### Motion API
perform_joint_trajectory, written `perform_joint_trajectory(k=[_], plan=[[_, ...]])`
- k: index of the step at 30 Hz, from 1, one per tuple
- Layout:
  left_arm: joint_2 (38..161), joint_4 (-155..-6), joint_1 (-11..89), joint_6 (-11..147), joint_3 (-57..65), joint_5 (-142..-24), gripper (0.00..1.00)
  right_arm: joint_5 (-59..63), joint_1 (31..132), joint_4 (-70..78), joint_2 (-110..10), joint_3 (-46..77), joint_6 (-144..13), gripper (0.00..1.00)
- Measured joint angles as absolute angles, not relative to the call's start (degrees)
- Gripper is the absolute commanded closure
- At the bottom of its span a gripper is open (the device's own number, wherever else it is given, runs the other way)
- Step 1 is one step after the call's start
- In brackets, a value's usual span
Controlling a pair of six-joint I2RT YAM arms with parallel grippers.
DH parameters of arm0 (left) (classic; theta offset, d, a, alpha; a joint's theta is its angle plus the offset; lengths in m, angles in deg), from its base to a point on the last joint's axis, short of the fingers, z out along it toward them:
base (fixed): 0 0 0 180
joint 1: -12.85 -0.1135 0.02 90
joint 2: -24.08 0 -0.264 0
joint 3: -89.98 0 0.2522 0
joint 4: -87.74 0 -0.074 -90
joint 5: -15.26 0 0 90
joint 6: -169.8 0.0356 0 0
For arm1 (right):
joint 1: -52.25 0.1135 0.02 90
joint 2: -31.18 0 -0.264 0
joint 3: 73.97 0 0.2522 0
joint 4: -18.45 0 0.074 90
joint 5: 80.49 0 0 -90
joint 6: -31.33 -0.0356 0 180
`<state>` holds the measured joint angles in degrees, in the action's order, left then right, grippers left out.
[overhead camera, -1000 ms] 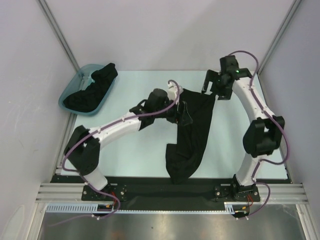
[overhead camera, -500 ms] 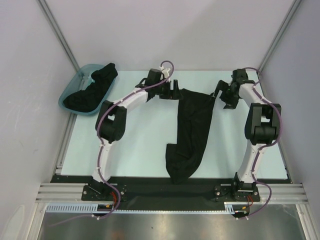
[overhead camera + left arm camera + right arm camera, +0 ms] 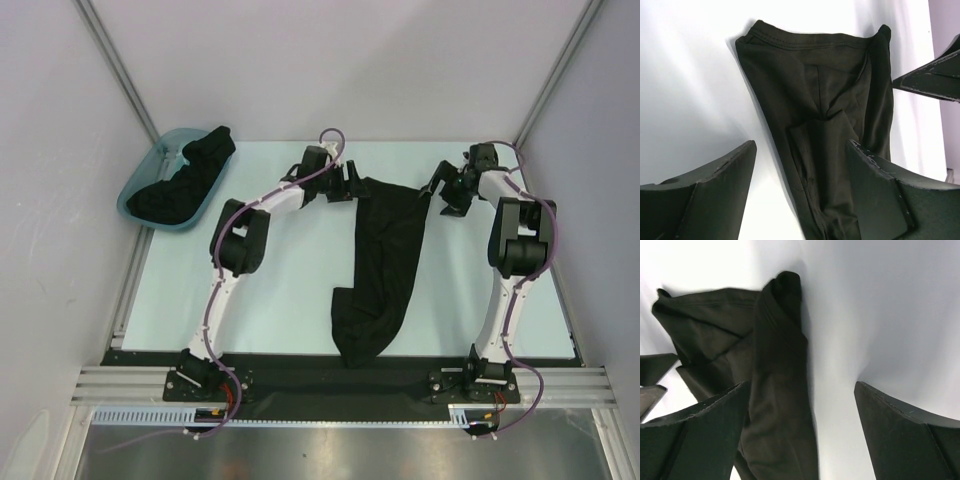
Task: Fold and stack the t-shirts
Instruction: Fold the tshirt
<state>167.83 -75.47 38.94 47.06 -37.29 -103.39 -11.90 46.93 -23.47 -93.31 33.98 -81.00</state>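
A black t-shirt (image 3: 385,260) lies bunched in a long strip on the table, from the far middle to the near edge. My left gripper (image 3: 353,184) is open at its far left corner. In the left wrist view the shirt (image 3: 825,115) lies between and under the open gripper (image 3: 800,155). My right gripper (image 3: 447,198) is open at the far right corner. In the right wrist view the shirt's folded edge (image 3: 772,390) sits by the left finger of the gripper (image 3: 802,390), with bare table under the right finger. Neither gripper holds cloth.
A teal plastic tub (image 3: 137,187) at the far left holds more black shirts (image 3: 190,175). The pale table (image 3: 280,290) has grey walls on three sides. A black strip (image 3: 300,375) runs along the near edge by the arm bases.
My left arm has stretched from beside the shirt's middle out to its far left corner. My right gripper has come down to the far right corner. The shirt has not moved.
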Motion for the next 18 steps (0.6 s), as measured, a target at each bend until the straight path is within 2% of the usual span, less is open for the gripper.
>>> perform_joint_trajectory(k=[7,9,11,13,15,18], plan=[[170.01,-79.98,38.98,40.29,-37.62,-104.35,0.33,-14.08,47.0,-20.24,-95.6,35.71,-83.1,0.17],[170.84,-82.1,38.98,37.69,-37.62,-104.78,0.36,-14.61,47.0,-19.25,-96.13,36.01,-83.64,0.22],[171.41,-84.11,38.98,35.28,-37.53,-104.81,0.43,-15.02,46.98,-18.47,-96.81,36.45,-84.17,0.3],[171.91,-85.42,38.98,33.45,-37.4,-104.63,0.5,-15.42,46.98,-17.48,-97.59,36.93,-84.78,0.31],[172.57,-86.56,38.98,31.79,-37.34,-104.17,0.64,-15.81,47.0,-17.0,-98.38,37.76,-85.15,0.36],[173.38,-88.11,38.96,29.82,-37.27,-103.39,0.74,-16.51,47.13,-16.52,-100.13,39.88,-85.63,0.42]])
